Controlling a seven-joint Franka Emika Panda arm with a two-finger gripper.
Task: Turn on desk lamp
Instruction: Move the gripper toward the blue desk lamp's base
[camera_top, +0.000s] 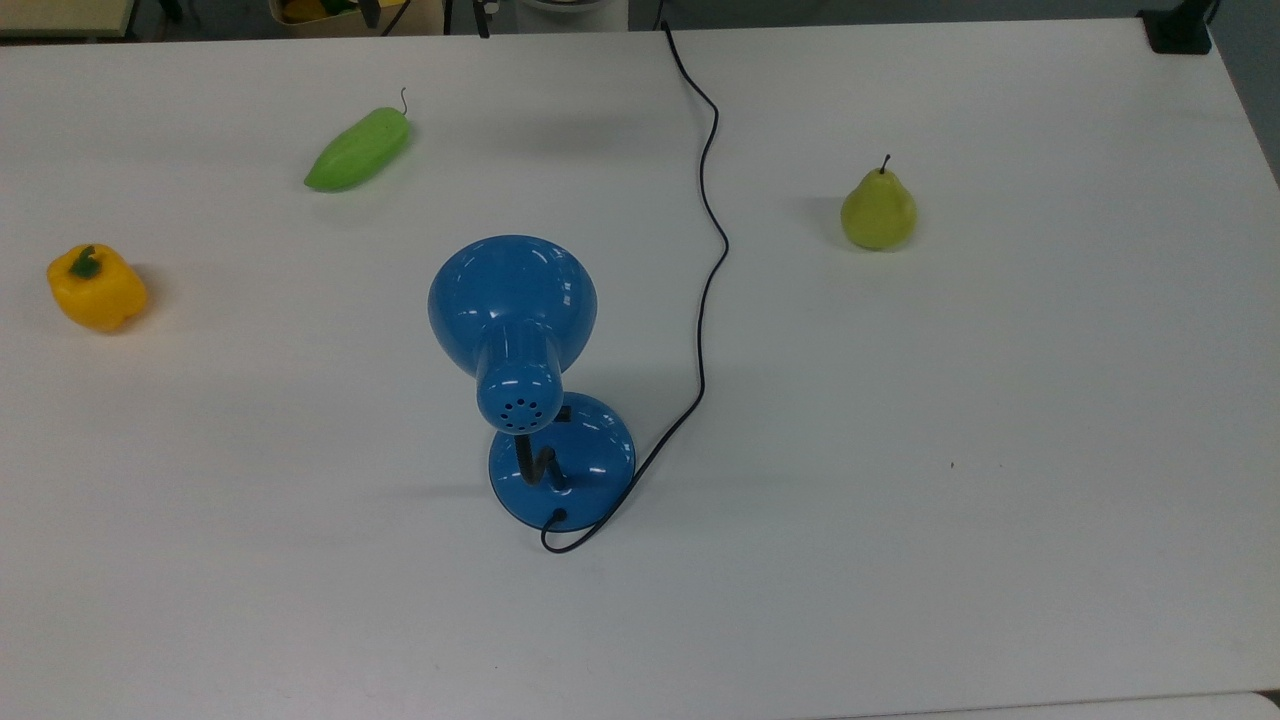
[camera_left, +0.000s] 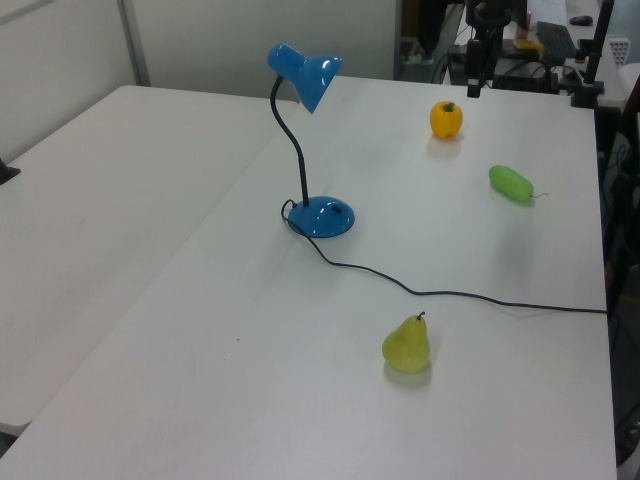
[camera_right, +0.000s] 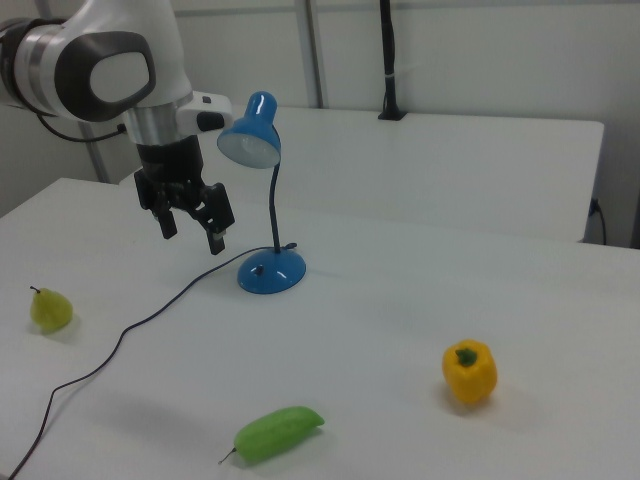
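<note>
My claw hangs with fingers apart above the counter, just to the right view's left of the lamp, which stands mid-counter, its cord running off the far edge in the top view.

Bare table around desk lamp; cord alongside; fruit well apart.

Blue desk lamp on white table

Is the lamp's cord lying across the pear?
No, in the top view the cord runs over bare table between the desk lamp and the pear, apart from the fruit.
</note>
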